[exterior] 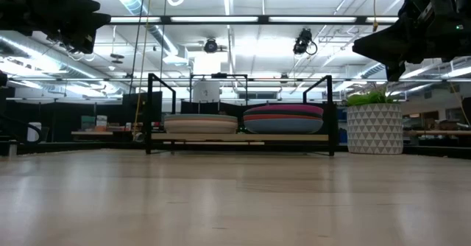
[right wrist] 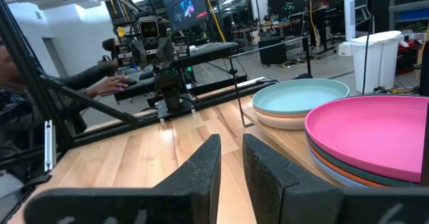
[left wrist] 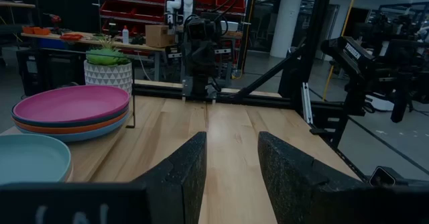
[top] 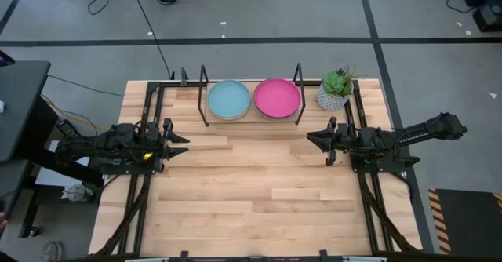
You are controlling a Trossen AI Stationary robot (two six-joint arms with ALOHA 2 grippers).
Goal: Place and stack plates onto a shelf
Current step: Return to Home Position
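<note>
The shelf (exterior: 239,137) stands at the table's far edge with two stacks of plates on its plank. The left stack (top: 228,99) has a light teal plate on top, with tan and cream ones under it (exterior: 201,123). The right stack (top: 277,97) is topped by a pink plate, with orange, dark teal and blue below (right wrist: 375,143). My left gripper (top: 182,143) hovers open over the table's left side, and my right gripper (top: 314,140) hovers open over the right side. They point at each other, both near of the shelf, and neither holds anything.
A potted plant in a white patterned pot (top: 336,89) stands right of the shelf at the far right corner. Bare wood (top: 251,183) lies between the grippers and toward the near edge. A person's arm and hand (right wrist: 100,83) show beyond the table's left side.
</note>
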